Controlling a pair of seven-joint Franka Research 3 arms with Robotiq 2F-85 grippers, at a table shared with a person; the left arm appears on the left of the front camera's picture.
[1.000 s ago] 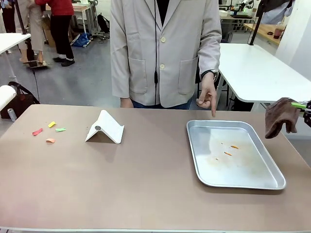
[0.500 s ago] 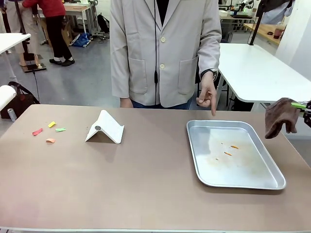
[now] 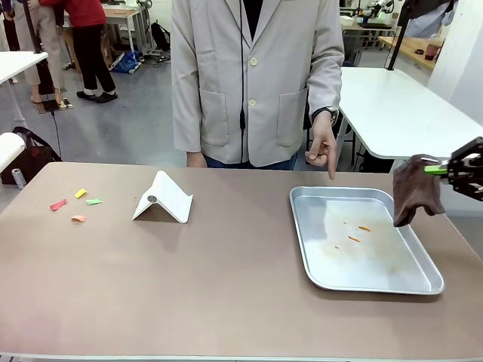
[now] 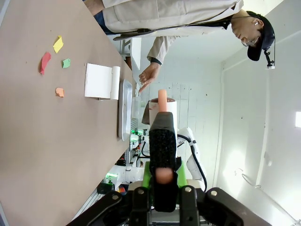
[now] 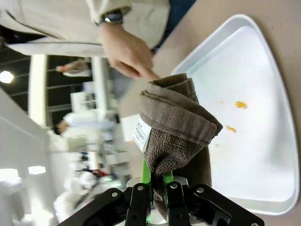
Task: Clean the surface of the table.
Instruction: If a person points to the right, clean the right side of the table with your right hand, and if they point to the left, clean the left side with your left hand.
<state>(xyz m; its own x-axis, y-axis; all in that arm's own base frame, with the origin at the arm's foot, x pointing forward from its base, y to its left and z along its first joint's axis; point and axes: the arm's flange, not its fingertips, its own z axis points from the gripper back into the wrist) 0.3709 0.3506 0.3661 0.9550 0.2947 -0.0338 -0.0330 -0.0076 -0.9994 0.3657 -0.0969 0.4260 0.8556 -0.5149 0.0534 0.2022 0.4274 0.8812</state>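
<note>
The right claw is clamped on a brown cloth that hangs above the 3 o'clock rim of the metal tray. The left claw pinches a dark rough-faced tool. The brownish tabletop spreads beneath. It carries coloured scraps toward 10 o'clock and a folded white card near 11. A person's hand points at the tray's 12 o'clock edge.

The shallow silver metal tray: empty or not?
Not empty. A few small orange scraps lie on the floor of the shallow silver metal tray.
</note>
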